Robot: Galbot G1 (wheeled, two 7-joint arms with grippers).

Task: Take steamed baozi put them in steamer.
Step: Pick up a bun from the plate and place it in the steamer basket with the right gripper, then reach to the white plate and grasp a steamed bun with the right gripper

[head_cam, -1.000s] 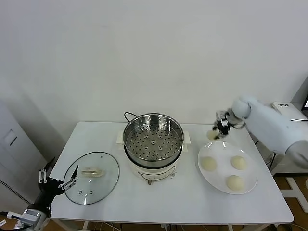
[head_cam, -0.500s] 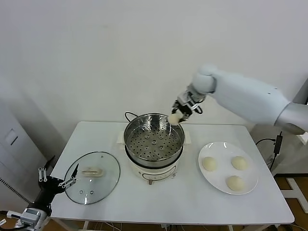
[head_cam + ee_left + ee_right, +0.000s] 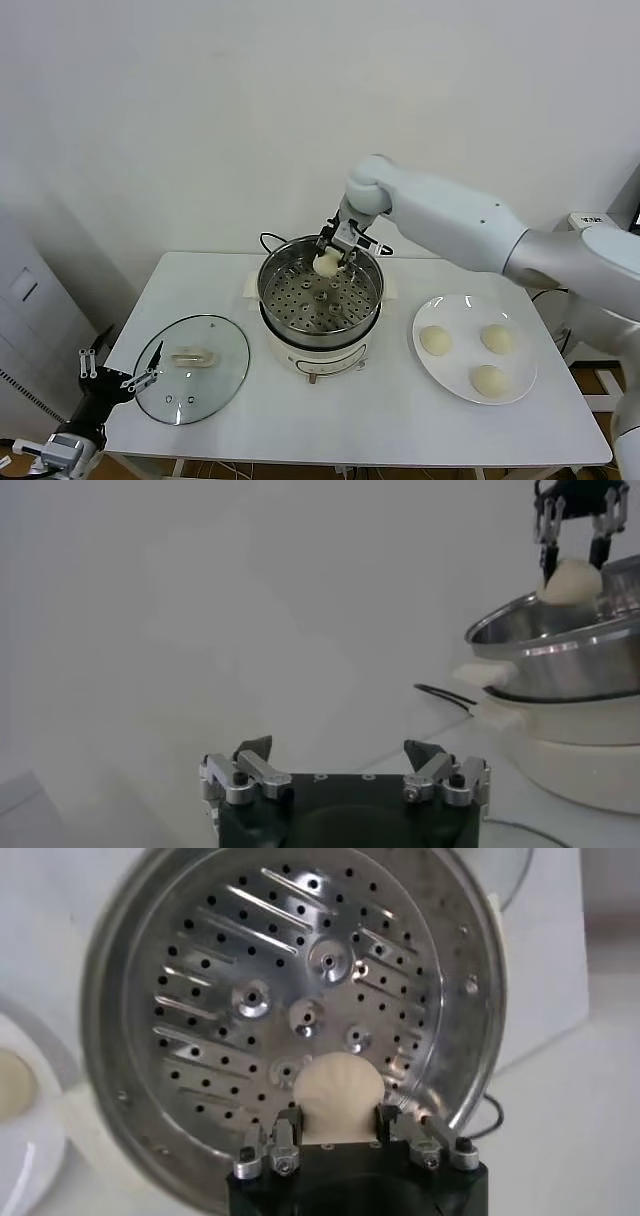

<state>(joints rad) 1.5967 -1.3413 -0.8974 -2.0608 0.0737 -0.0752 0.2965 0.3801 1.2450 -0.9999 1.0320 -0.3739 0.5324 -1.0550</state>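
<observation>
My right gripper (image 3: 331, 257) is shut on a cream-white baozi (image 3: 327, 263) and holds it over the far side of the steel steamer basket (image 3: 290, 305), above the perforated floor. In the right wrist view the baozi (image 3: 339, 1094) sits between the fingers over the basket floor (image 3: 250, 998). Three more baozi (image 3: 434, 340) lie on the white plate (image 3: 455, 382) at the right. My left gripper (image 3: 118, 372) is open and empty, well above the table's front left corner. The left wrist view shows the steamer (image 3: 560, 650) and the held baozi (image 3: 570, 580) far off.
A round glass lid (image 3: 225, 370) lies on the table left of the cream-white pot (image 3: 320, 362). A black cord (image 3: 266, 238) runs behind the pot. A wall stands close behind the table.
My right gripper has carried the baozi leftward from above the plate to over the steamer basket. The left arm has not moved.
</observation>
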